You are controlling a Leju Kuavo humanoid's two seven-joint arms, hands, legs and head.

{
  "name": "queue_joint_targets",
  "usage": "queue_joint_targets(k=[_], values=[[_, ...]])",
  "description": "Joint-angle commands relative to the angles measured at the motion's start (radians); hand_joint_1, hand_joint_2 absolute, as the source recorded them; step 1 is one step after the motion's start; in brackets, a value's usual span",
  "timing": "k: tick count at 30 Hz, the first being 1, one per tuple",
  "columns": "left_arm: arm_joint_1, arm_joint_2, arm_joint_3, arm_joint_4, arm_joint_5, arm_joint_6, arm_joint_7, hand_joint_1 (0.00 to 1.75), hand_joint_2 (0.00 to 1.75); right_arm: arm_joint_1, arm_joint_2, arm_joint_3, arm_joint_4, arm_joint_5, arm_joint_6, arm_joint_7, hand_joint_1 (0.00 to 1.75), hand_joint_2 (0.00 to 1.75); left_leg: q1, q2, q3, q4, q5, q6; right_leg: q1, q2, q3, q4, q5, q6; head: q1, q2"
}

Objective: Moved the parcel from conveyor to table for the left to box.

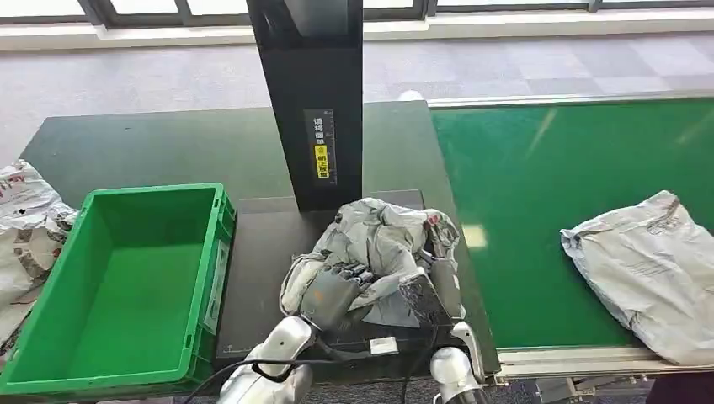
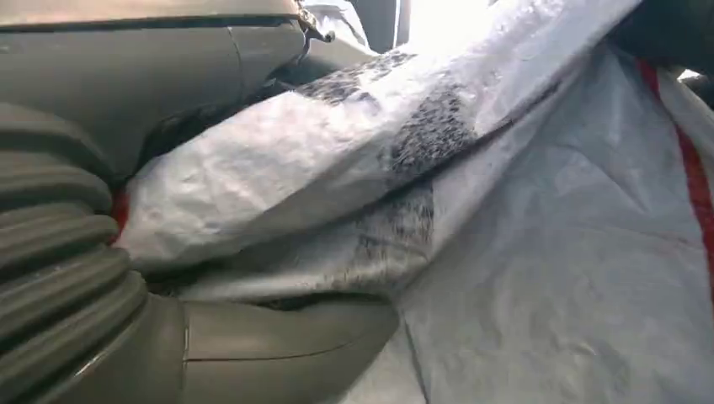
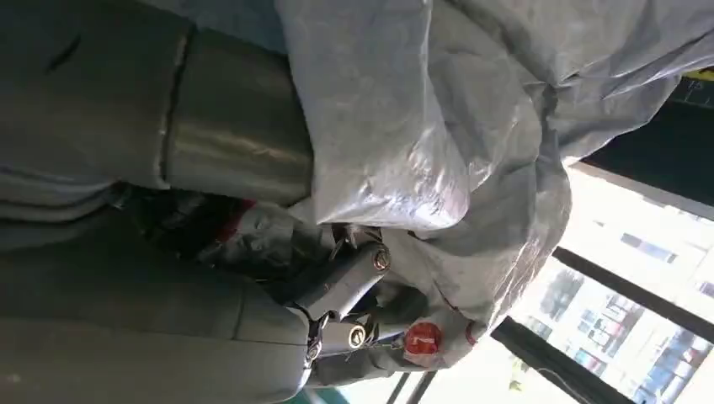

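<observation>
Off to the left of my left hand sits the green crate [image 1: 126,278], open-topped on the dark worktop [image 1: 151,143], with some crumpled grey wrapping [image 1: 25,227] beyond its far side. My left hand [image 1: 333,290] is wrapped around the near-left part of the grey parcel [image 1: 379,252]; in the left wrist view the bag's film bunches between the thumb [image 2: 278,341] and the palm, so I judge this hand to be grasping it. The parcel lies on the black scanner plate [image 1: 261,252] directly ahead of both hands, in front of the black upright post [image 1: 316,101].

My right hand [image 1: 438,290] is letting go of the parcel's right side; its wrist view shows the thumb [image 3: 236,143] pressed against the crinkled film [image 3: 438,126] with folds tucked between the fingers. So only my left hand has it.

That is where I see the risk. If my right hand does not let go cleanly, a fold could snag on it and tear or drag the parcel off the plate. My left grip seems to be mostly loose film, so the contents may sag or slide out on the way to the crate, or catch its rim.

Right of my right hand runs the green conveyor [image 1: 547,168], with a second parcel [image 1: 648,269] lying well apart.
</observation>
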State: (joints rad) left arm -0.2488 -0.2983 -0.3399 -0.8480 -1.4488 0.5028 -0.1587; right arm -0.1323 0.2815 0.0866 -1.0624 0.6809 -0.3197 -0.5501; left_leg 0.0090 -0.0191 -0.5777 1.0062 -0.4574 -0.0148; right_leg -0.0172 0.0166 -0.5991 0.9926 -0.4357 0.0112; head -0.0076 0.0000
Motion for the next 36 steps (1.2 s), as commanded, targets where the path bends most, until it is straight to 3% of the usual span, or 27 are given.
queue_joint_targets(k=[1, 2, 4, 5, 6, 8, 10, 11, 19, 21, 24, 30, 31, 32, 34, 36], values=[[-0.025, -0.013, 0.017, 0.070, -0.097, 0.105, 0.103, 1.75, 1.75, 0.004, 0.005, -0.072, -0.011, -0.001, 0.002, -0.004, 0.00, 0.00, 0.000, 0.000, 0.002, -0.001, 0.000, 0.001, 0.001, -0.003, 0.003, -0.001, -0.001, -0.001, 0.000, 0.000], [-0.008, 0.003, 0.024, -0.010, -0.122, 0.195, 0.165, 1.75, 1.75, 0.010, 0.006, -0.069, -0.019, 0.000, 0.003, -0.006, 0.00, 0.00, 0.000, 0.000, 0.001, -0.001, 0.000, 0.000, 0.000, -0.002, 0.002, -0.001, -0.001, -0.001, 0.000, 0.000], [0.057, 0.092, -0.041, -0.341, -0.122, 0.195, 0.309, 1.75, 1.75, 0.007, 0.010, -0.061, -0.011, 0.000, -0.001, -0.010, 0.00, 0.00, 0.000, 0.001, 0.001, -0.001, 0.000, 0.000, 0.001, -0.002, 0.001, -0.001, -0.001, -0.001, 0.000, 0.000], [0.069, 0.102, -0.037, -0.386, -0.122, 0.195, 0.313, 1.75, 1.75, 0.003, 0.012, -0.060, -0.005, -0.001, -0.005, -0.012, 0.00, 0.00, 0.000, 0.003, -0.001, 0.000, -0.001, 0.000, 0.001, 0.001, -0.002, 0.001, 0.000, -0.001, 0.000, 0.000], [0.088, 0.155, -0.020, -0.580, -0.122, 0.195, 0.341, 1.75, 1.75, -0.006, 0.012, -0.053, 0.010, -0.007, -0.008, -0.019, 0.00, 0.00, 0.001, 0.005, 0.000, 0.000, -0.001, 0.000, 0.001, 0.002, -0.001, 0.001, 0.000, -0.002, 0.000, 0.000], [0.172, 0.081, 0.131, -0.897, -0.122, 0.195, 0.197, 1.75, 1.75, -0.041, 0.015, -0.041, 0.068, -0.025, -0.025, -0.040, 0.00, 0.00, 0.001, 0.007, -0.001, 0.001, -0.001, 0.000, 0.002, 0.004, -0.002, 0.001, 0.000, -0.002, 0.000, 0.000], [0.185, 0.037, 0.195, -1.032, -0.120, 0.195, 0.121, 1.75, 1.75, -0.066, 0.015, -0.035, 0.111, -0.043, -0.036, -0.057, 0.00, 0.00, 0.001, 0.005, -0.003, 0.001, -0.001, 0.000, 0.002, 0.003, -0.003, 0.002, 0.000, -0.001, 0.000, 0.000], [0.183, 0.022, 0.231, -1.063, -0.098, 0.195, 0.079, 1.75, 1.75, -0.078, 0.014, -0.033, 0.132, -0.049, -0.046, -0.063, 0.00, 0.00, 0.002, 0.008, -0.004, 0.003, -0.003, 0.000, 0.002, 0.005, -0.005, 0.003, 0.000, -0.002, 0.000, 0.000], [0.183, 0.022, 0.231, -1.063, -0.098, 0.195, 0.079, 1.75, 1.75, -0.078, 0.014, -0.033, 0.132, -0.049, -0.046, -0.063, 0.00, 0.00, 0.001, 0.006, 0.000, 0.000, -0.001, 0.000, 0.002, 0.003, -0.001, 0.000, 0.000, -0.002, 0.000, 0.000], [0.159, -0.051, 0.340, -1.111, -0.040, 0.195, -0.077, 1.75, 1.75, -0.085, 0.010, -0.031, 0.144, -0.067, -0.049, -0.073, 0.00, 0.00, 0.001, 0.004, -0.001, 0.000, -0.001, 0.000, 0.001, 0.001, -0.001, 0.001, 0.000, -0.001, 0.000, 0.000], [0.124, -0.051, 0.415, -1.147, 0.034, 0.195, -0.167, 1.75, 1.75, -0.104, 0.011, -0.032, 0.160, -0.084, -0.056, -0.082, 0.00, 0.00, 0.001, 0.006, -0.001, 0.000, -0.001, 0.001, 0.002, 0.002, -0.001, 0.001, 0.000, -0.002, 0.000, 0.000], [0.085, -0.051, 0.407, -1.165, 0.022, 0.195, -0.158, 1.75, 1.75, -0.090, 0.006, -0.039, 0.130, -0.091, -0.068, -0.078, 0.00, 0.00, 0.001, 0.000, -0.003, 0.001, 0.001, 0.000, 0.002, -0.002, -0.002, 0.001, 0.000, -0.001, 0.000, 0.000], [0.091, -0.050, 0.325, -1.166, -0.096, 0.195, -0.043, 1.75, 1.75, -0.102, 0.028, -0.087, 0.155, -0.065, -0.068, -0.098, 0.00, 0.00, 0.001, -0.001, -0.002, 0.001, 0.000, 0.000, 0.002, -0.004, -0.001, 0.001, -0.001, -0.001, 0.000, 0.000], [0.091, -0.050, 0.325, -1.166, -0.096, 0.195, -0.043, 1.75, 1.75, -0.102, 0.028, -0.087, 0.155, -0.065, -0.068, -0.098, 0.00, 0.00, 0.001, -0.001, -0.002, 0.001, 0.001, 0.000, 0.001, -0.003, -0.001, 0.001, -0.001, -0.001, 0.000, 0.000], [0.081, -0.051, 0.423, -1.094, -0.048, 0.195, -0.080, 1.75, 1.75, -0.063, 0.015, -0.067, 0.088, -0.069, -0.054, -0.088, 0.00, 0.00, 0.001, -0.001, -0.002, 0.001, 0.000, 0.000, 0.002, -0.004, -0.001, 0.001, -0.001, -0.001, 0.000, 0.000], [0.085, -0.051, 0.423, -1.056, -0.076, 0.195, -0.035, 1.75, 1.75, -0.055, 0.013, -0.064, 0.074, -0.071, -0.050, -0.084, 0.00, 0.00, 0.000, -0.001, -0.001, 0.000, 0.001, 0.000, 0.001, -0.003, -0.001, 0.001, 0.000, -0.001, 0.000, 0.000]])
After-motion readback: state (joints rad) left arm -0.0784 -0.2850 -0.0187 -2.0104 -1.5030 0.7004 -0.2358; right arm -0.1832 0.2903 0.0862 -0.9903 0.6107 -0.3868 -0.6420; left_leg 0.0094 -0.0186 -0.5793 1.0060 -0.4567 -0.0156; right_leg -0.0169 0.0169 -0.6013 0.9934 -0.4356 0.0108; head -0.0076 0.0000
